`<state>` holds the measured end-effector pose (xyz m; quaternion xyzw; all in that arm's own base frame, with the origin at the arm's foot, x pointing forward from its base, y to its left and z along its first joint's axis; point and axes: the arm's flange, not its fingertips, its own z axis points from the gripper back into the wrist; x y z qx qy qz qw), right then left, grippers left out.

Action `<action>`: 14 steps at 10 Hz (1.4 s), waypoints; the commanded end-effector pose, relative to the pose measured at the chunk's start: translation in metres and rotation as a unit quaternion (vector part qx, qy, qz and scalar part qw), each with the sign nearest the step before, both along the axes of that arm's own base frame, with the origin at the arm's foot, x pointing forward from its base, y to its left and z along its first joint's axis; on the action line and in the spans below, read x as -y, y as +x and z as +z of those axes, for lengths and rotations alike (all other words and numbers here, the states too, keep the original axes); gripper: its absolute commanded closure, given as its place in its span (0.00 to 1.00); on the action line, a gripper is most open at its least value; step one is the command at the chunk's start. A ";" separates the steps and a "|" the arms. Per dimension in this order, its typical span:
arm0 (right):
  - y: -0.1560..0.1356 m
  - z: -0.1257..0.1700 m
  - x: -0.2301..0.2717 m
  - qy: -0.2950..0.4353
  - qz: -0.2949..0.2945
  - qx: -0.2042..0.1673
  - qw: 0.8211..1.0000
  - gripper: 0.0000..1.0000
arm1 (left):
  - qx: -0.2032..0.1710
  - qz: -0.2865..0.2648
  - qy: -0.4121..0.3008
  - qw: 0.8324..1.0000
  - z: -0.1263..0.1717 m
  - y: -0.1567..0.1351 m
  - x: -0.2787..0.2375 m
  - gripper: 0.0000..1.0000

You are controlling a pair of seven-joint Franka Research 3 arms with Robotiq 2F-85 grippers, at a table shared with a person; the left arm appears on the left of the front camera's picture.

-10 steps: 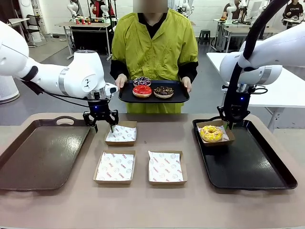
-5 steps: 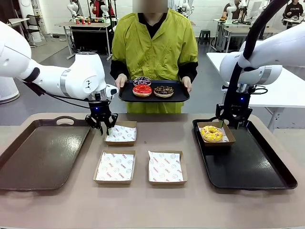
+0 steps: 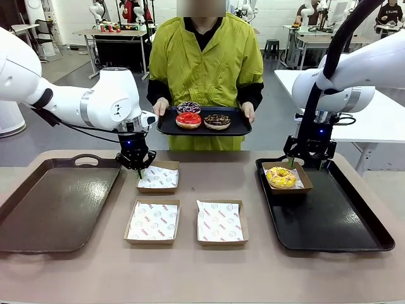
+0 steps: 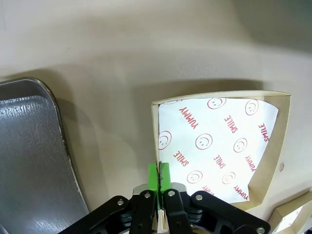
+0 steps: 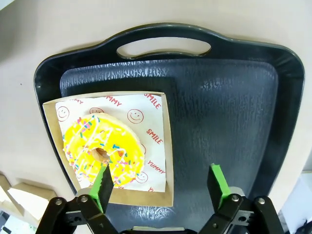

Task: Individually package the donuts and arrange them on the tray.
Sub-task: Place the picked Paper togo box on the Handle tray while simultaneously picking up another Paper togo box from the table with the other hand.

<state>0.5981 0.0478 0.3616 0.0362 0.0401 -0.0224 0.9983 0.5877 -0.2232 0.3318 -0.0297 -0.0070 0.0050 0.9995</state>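
Pinching the wall of an empty cardboard box, the left gripper has its green pads pressed flat together on the cardboard edge. I'd guess that grip is there to drag or steady the box so a donut can go in. The box sits at about 11 o'clock from the table's middle, just beside the brown tray at 9 o'clock.

The right gripper hangs with its jaws spread wide and nothing between them, just to the right of the yellow donut. That donut lies in its own paper-lined box at the 12 o'clock end of the black tray, which is over at 3 o'clock. Tucked into a corner like that, it leaves room for more boxes, so this one looks finished.

At 12 o'clock a person holds up a small dark tray with the red donut, the chocolate donut and the purple-dark donut, offered within the arms' reach, as I read it. Two spare boxes wait at 6 o'clock, liners showing.
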 end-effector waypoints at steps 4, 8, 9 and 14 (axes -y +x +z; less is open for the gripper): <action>-0.045 0.061 0.039 0.116 -0.005 -0.038 0.993 0.00 | -0.017 -0.005 -0.006 1.000 0.037 -0.009 0.002 1.00; -0.117 0.138 0.139 0.313 -0.008 0.014 0.950 0.00 | 0.000 -0.017 0.008 1.000 0.116 -0.025 0.007 1.00; -0.127 0.145 0.166 0.372 -0.010 0.033 0.928 0.00 | 0.010 -0.018 0.011 1.000 0.133 -0.026 0.010 1.00; -0.179 0.122 0.265 0.513 -0.019 0.158 0.844 0.00 | 0.037 -0.017 -0.002 0.999 0.178 -0.031 0.012 1.00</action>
